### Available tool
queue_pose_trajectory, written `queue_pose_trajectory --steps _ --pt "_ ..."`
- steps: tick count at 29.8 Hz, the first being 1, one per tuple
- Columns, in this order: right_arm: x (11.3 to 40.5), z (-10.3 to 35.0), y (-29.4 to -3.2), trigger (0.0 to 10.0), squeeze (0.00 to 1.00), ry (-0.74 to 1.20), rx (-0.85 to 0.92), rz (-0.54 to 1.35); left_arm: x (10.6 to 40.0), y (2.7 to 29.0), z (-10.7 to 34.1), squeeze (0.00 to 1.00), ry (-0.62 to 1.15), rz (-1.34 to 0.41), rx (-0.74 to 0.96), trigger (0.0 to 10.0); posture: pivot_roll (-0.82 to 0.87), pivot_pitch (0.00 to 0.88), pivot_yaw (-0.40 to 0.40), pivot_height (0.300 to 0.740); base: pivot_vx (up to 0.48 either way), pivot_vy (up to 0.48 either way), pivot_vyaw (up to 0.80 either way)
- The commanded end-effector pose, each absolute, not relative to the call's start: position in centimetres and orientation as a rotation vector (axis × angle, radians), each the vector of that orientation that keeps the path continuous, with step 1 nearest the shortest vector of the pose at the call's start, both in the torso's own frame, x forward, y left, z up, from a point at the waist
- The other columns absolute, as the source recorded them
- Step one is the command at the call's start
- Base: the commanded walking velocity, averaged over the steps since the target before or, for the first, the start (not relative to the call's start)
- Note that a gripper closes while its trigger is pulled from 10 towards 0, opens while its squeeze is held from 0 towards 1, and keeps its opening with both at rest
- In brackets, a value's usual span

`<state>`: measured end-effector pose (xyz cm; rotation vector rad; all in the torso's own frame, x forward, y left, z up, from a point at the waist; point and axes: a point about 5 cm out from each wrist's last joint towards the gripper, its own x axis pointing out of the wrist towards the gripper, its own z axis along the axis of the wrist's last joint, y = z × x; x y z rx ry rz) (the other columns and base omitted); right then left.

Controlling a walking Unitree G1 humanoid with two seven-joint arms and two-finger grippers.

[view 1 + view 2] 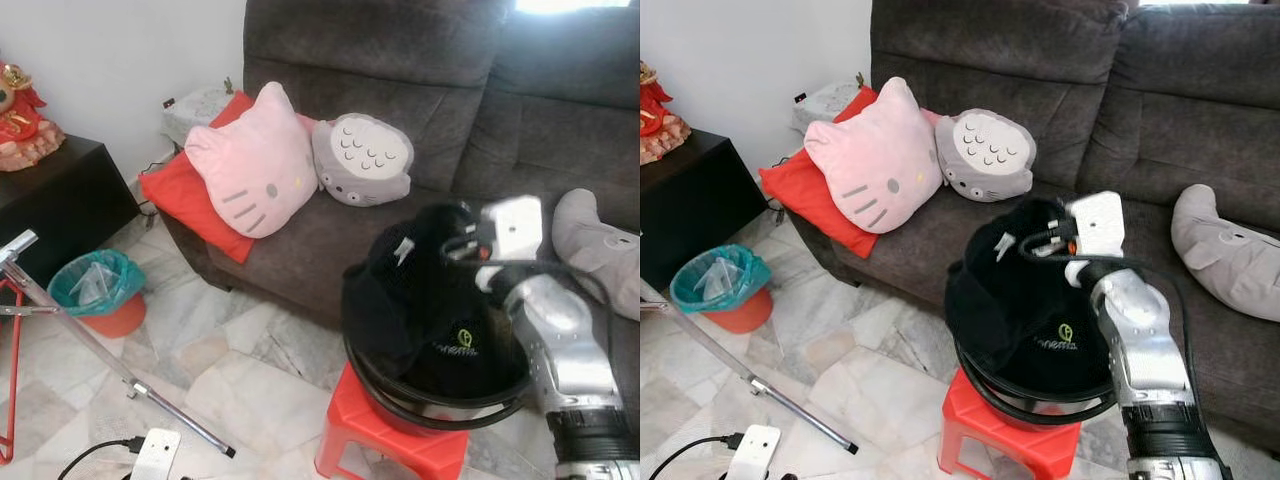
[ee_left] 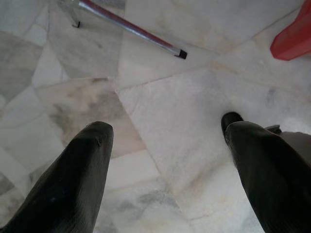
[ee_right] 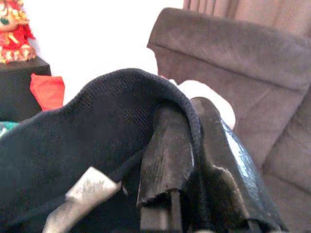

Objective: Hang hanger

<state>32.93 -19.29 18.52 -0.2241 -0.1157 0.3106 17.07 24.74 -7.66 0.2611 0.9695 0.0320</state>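
Note:
A black garment (image 1: pixel 420 310) with a small green logo is heaped in a dark round basin (image 1: pixel 436 413) on a red plastic stool (image 1: pixel 372 432) in front of the sofa. My right gripper (image 1: pixel 1048 238) reaches over the pile and is shut on the garment's collar edge (image 3: pixel 146 90), which is pinched between its fingers (image 3: pixel 167 150); a grey label (image 3: pixel 90 187) hangs just below. My left gripper (image 2: pixel 165 131) hangs low over the marble floor, open, with nothing between its fingers (image 2: pixel 85 160). I cannot make out a hanger.
A silver rack pole (image 1: pixel 95 345) on a red frame slants across the floor at left, its foot (image 2: pixel 181 54) near my left gripper. A teal bin (image 1: pixel 95 285) and a black cabinet (image 1: pixel 60 195) stand left. The brown sofa (image 1: pixel 420 90) holds cushions.

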Motion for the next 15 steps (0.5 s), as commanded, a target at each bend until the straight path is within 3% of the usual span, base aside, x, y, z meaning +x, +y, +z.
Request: queue_pose_trajectory --steps 1,3,4,5,6,15 --pt "33.1 20.4 -18.1 0.0 0.0 -0.192 -0.276 0.342 16.7 25.3 -7.7 0.0 0.989 0.048 0.257 10.0 -0.09 0.0 0.087 0.74 0.0 0.0 0.0" --pt "33.2 21.0 -17.7 0.3 0.0 -0.216 -0.283 0.355 16.7 25.0 -7.8 0.0 0.991 0.046 0.252 10.0 -0.09 0.0 0.085 0.74 0.0 0.0 0.0" --pt "33.1 21.4 -17.3 2.3 0.0 -0.227 -0.288 0.372 16.7 24.9 -7.8 0.0 0.991 0.045 0.247 10.0 -0.09 0.0 0.084 0.74 0.0 0.0 0.0" --pt "33.1 21.6 -17.1 2.3 0.0 -0.235 -0.291 0.382 16.7 24.8 -7.8 0.0 0.991 0.045 0.243 10.0 -0.09 0.0 0.084 0.74 0.0 0.0 0.0" --pt "32.9 21.6 -16.7 10.0 0.0 -0.235 -0.298 0.4 16.6 24.7 -7.9 0.0 0.995 0.043 0.235 10.0 -0.09 0.0 0.083 0.74 0.0 0.0 0.0" --pt "30.9 19.1 -16.5 10.0 0.0 -0.17 -0.245 0.325 16.6 24.7 -7.9 0.0 0.978 0.062 0.198 10.0 -0.09 0.0 0.087 0.74 0.0 0.0 0.0"
